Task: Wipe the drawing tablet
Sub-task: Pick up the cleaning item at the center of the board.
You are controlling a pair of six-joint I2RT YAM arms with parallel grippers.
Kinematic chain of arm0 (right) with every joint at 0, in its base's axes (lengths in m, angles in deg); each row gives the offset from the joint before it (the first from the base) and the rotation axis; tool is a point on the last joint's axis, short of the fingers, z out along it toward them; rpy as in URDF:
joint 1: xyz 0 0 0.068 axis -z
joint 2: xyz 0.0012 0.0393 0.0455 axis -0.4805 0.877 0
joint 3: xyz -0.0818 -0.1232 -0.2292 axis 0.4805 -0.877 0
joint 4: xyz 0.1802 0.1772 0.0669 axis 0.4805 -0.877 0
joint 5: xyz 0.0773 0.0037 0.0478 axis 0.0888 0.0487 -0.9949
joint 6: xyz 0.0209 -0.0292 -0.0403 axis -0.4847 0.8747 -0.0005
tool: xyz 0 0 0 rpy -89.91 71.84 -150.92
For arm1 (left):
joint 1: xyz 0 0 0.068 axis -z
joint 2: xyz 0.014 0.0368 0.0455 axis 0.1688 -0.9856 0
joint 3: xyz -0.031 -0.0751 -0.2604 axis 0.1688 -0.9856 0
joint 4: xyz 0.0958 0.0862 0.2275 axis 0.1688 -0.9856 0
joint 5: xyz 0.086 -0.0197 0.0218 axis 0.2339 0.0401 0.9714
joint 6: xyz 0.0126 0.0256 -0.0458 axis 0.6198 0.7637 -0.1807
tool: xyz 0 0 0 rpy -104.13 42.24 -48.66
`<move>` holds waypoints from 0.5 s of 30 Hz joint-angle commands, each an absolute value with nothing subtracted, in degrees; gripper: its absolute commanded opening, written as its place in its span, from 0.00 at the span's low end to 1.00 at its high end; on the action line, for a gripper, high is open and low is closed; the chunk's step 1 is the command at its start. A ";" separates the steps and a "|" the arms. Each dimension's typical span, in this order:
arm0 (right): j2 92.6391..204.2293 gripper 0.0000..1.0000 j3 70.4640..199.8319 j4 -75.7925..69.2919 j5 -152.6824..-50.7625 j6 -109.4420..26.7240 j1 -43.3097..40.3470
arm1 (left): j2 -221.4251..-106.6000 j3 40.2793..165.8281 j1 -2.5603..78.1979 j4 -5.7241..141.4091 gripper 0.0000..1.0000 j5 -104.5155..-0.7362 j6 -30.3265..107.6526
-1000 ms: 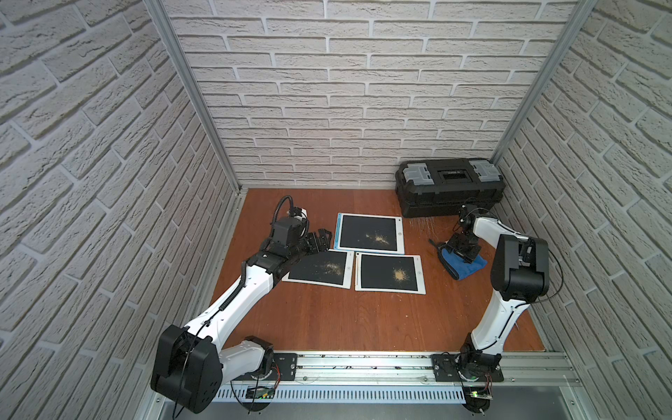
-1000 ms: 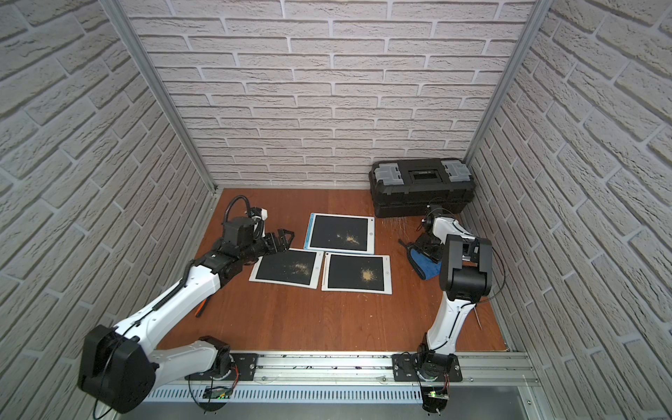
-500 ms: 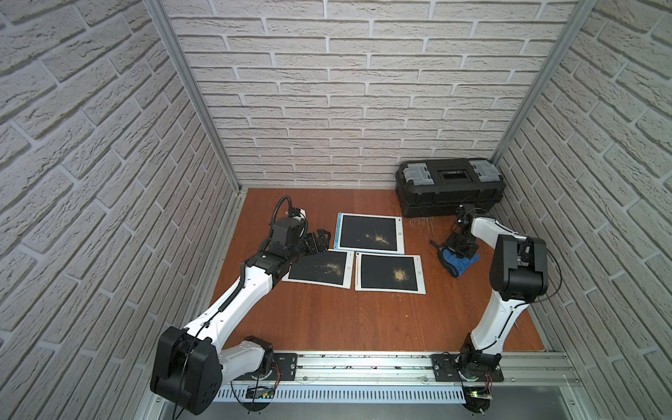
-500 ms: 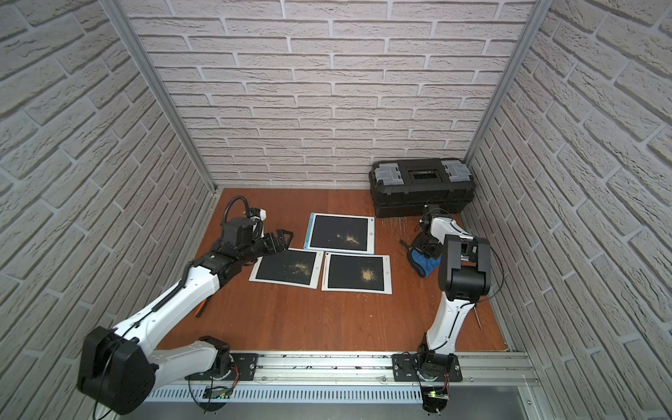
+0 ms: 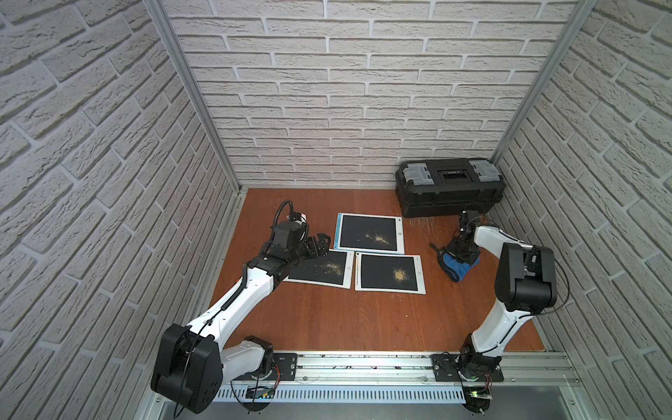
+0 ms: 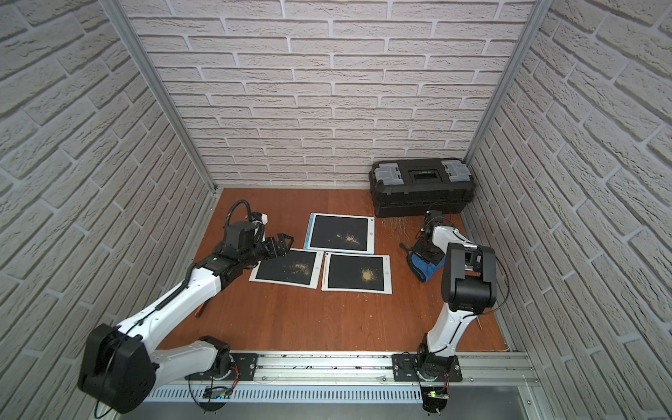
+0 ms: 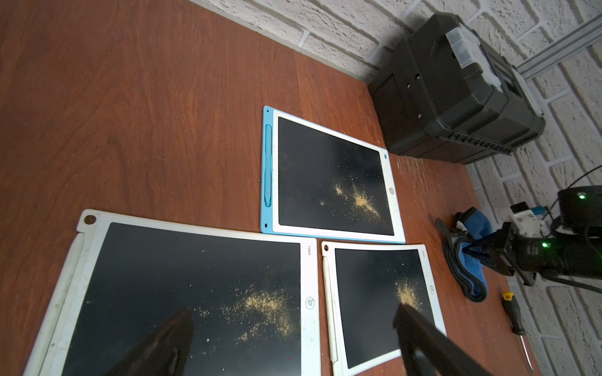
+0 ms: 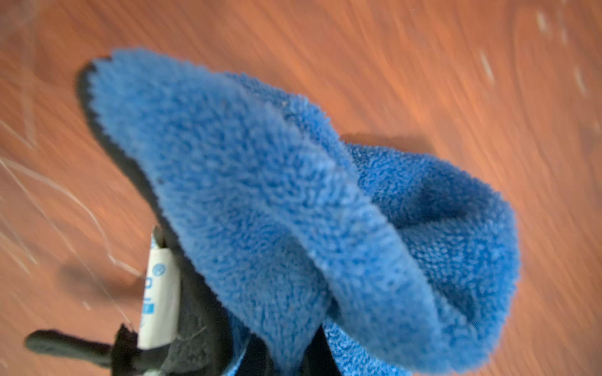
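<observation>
Black-screened drawing tablets (image 5: pixel 389 272), three, flat mid-table, all dusted with tan powder (blue-framed tablet (image 5: pixel 369 234) rearmost). Left gripper (image 5: pixel 320 244) above left white tablet (image 5: pixel 320 270), jaws wide apart. Right gripper (image 5: pixel 459 254) pinched onto blue microfibre cloth (image 5: pixel 460 270), beside tablets. Black toolbox (image 5: pixel 451 185) behind; screwdriver (image 7: pixel 513 314) near cloth.

We find the left arm stretched forward and low, left gripper (image 5: pixel 323 244) with jaws spread wide; the right arm folded back at the elbow, right gripper (image 5: pixel 457 257) pointing down, clamped on the cloth (image 8: pixel 293 195).
</observation>
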State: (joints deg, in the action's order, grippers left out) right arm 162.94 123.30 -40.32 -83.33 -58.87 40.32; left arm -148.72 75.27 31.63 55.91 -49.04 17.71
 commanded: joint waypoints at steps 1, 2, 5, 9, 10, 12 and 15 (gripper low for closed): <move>157.34 0.03 121.78 -42.21 -82.09 -56.25 38.69 | -149.44 76.00 32.50 58.64 0.98 -48.31 17.80; 155.34 0.03 121.43 -42.30 -81.69 -54.97 37.85 | -149.62 76.01 33.09 58.86 0.98 -47.74 18.12; 148.19 0.03 119.53 -41.76 -79.61 -51.58 34.51 | -150.23 77.78 36.09 57.78 0.98 -44.24 19.83; 138.15 0.03 116.52 -41.10 -76.44 -48.28 29.35 | -152.19 83.16 40.96 53.63 0.98 -37.97 22.10; 136.06 0.03 116.08 -41.19 -75.22 -47.53 28.03 | -152.92 84.24 41.14 53.10 0.98 -37.87 21.42; 132.31 0.03 115.12 -41.06 -73.74 -46.66 26.19 | -154.00 85.76 40.75 52.02 0.98 -37.56 20.35; 126.15 0.03 112.90 -39.29 -75.12 -46.05 24.75 | -153.82 86.35 39.53 52.21 0.98 -37.94 20.85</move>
